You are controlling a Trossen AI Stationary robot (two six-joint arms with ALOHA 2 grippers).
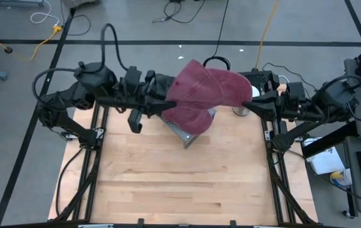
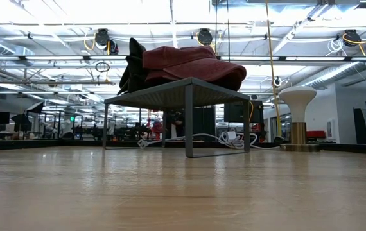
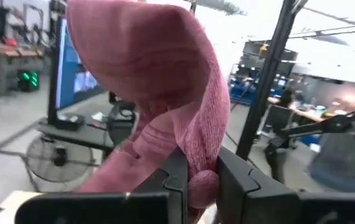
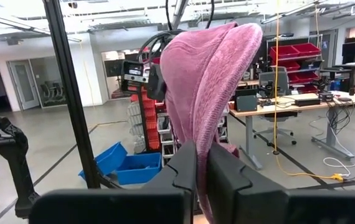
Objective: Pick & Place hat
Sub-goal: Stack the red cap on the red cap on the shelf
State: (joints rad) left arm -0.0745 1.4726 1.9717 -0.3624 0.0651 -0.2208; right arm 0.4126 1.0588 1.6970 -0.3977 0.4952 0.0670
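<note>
Maroon knit hat (image 1: 206, 88) is up off the table, stretched between both grippers above a small grey metal stand (image 1: 190, 131) at the far middle of the wooden table (image 1: 180, 183). In the low view another maroon hat (image 2: 189, 67) sits on the stand's top (image 2: 176, 94); the held one is too high to be seen from that angle.

Left gripper (image 1: 161, 101) is at the hat's left edge, fingers narrowed onto a fold of the fabric; the left wrist view shows cloth (image 3: 165, 112) bunched between its fingers (image 3: 240, 180). Right gripper (image 1: 249, 101) is at the hat's right edge, closed tight on the hem; the right wrist view shows the hat (image 4: 208, 87) hanging up from its pinched fingers (image 4: 180, 171). Both arms reach in from the sides, roughly level with each other.

Step in hand, as judged: handover of the hat from the right gripper to the left, the pick itself being done. A white mushroom-shaped post (image 2: 297, 115) stands to the right of the stand, close by the right gripper in the high view, possibly the place target, but that cannot be told.

The next move calls for keeping the left grip firm so the knit doesn't slip, opening the right gripper and backing it off sideways without snagging the fabric, then lowering the hat square onto the target with the left gripper alone.
</note>
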